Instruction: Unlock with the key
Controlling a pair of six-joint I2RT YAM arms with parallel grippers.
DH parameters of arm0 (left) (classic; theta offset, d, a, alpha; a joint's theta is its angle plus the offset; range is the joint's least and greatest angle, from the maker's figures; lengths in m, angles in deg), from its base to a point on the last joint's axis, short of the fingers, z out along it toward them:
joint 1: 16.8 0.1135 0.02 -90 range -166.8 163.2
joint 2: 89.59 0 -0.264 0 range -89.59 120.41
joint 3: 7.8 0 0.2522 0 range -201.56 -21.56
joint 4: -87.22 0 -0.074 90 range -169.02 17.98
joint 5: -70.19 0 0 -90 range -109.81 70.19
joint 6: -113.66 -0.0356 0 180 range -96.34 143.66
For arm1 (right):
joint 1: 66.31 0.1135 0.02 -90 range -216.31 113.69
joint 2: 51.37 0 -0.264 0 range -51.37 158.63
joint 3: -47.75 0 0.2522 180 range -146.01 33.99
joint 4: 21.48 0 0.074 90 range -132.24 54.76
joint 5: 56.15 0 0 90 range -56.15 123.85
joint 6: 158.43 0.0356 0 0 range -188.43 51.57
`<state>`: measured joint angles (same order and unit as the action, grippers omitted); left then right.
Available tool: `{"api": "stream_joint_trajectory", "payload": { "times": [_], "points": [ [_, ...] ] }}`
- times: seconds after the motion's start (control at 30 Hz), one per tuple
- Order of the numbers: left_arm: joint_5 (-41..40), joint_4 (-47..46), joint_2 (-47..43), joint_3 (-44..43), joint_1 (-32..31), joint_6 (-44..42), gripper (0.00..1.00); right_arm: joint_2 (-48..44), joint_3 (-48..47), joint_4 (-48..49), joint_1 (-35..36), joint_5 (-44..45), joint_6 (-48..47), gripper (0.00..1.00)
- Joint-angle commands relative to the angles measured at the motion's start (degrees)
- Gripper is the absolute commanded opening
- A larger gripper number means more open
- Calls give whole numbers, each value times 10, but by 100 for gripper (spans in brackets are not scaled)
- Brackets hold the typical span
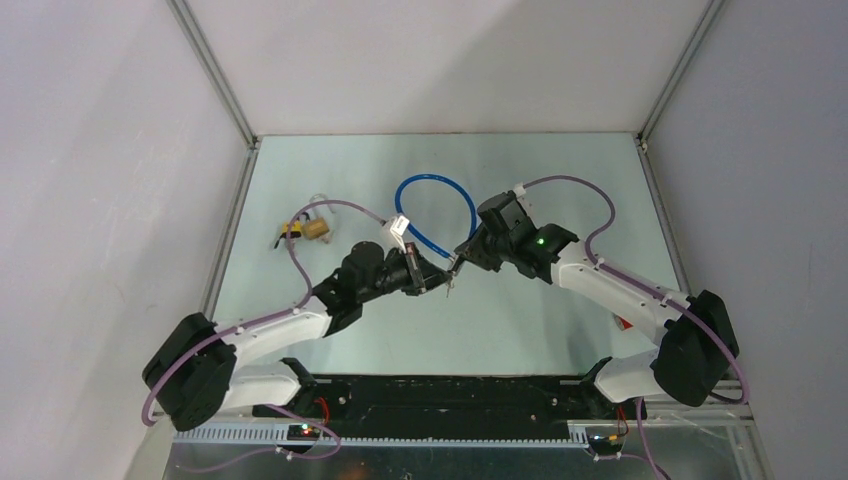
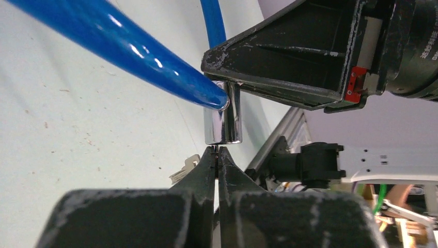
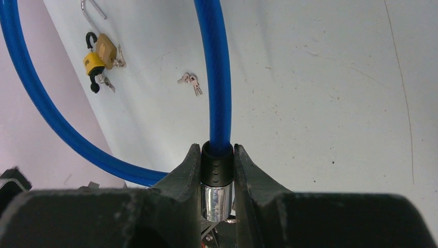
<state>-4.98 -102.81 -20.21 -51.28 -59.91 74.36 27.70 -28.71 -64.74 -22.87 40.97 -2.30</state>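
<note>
A blue cable lock [image 1: 470, 205] loops above the table; its cable also shows in the right wrist view [image 3: 214, 77]. My right gripper [image 1: 466, 255] is shut on the lock's black and chrome barrel [image 3: 217, 181] and holds it up. My left gripper [image 1: 432, 280] is shut, with a thin key blade [image 2: 217, 150] pinched between its tips, mostly hidden. The tips sit right at the open end of the chrome barrel [image 2: 222, 121]. A second key [image 2: 185, 169] hangs beside the left fingers.
A yellow padlock [image 3: 94, 62] and a brass padlock [image 3: 107, 49] lie at the far left of the table [image 1: 305, 230]. A small loose bunch of keys [image 3: 191, 82] lies near them. Metal frame rails [image 1: 225, 250] border the table.
</note>
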Motion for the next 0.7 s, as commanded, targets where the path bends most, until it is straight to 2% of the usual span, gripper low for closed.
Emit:
{"api": "stream_joint_trajectory", "payload": {
  "times": [0.0, 0.13, 0.27, 0.47, 0.67],
  "points": [
    [-94, -29, -33, -18, -20, -94, 0, -20, -7, 12, 26, -49, 32, 0],
    [-204, 69, -51, -47, -86, -213, 0, -24, -7, -5, 23, -56, 36, 0],
    [-348, 148, -47, -83, -159, -336, 0, -28, -7, -16, 21, -63, 40, 0],
    [-536, 181, -7, -122, -267, -474, 0, -33, -6, -26, 12, -102, 47, 0],
    [-679, 154, 54, -141, -372, -614, 1, -43, -6, -43, -1, -113, 45, 0]
  ]
}}
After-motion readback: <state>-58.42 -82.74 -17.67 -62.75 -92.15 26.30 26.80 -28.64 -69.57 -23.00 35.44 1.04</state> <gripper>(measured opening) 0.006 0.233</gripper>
